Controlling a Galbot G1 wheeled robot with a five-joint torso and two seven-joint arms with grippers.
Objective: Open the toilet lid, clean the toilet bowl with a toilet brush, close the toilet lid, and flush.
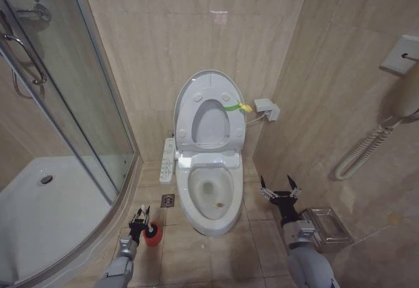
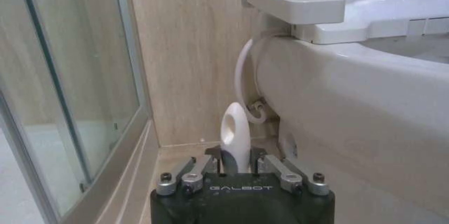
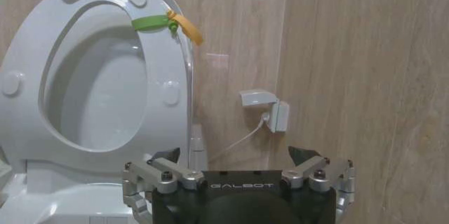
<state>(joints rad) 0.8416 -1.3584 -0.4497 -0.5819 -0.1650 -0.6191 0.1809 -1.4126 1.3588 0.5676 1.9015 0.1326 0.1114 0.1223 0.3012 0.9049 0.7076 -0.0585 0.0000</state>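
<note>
My left gripper [image 1: 140, 220] is closing on the upright toilet brush [image 2: 234, 135] handle, toilet bowl [image 1: 211, 193] just right; right gripper [image 1: 280, 190] hangs spread.

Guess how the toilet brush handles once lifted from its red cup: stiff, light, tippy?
Likely stiff: the toilet brush shows a rigid-looking white plastic handle, upright between the left gripper fingers. Probably light, being thin and small beside the toilet bowl. The glossy handle may slip, and the small red cup could tip or drag along.
</note>
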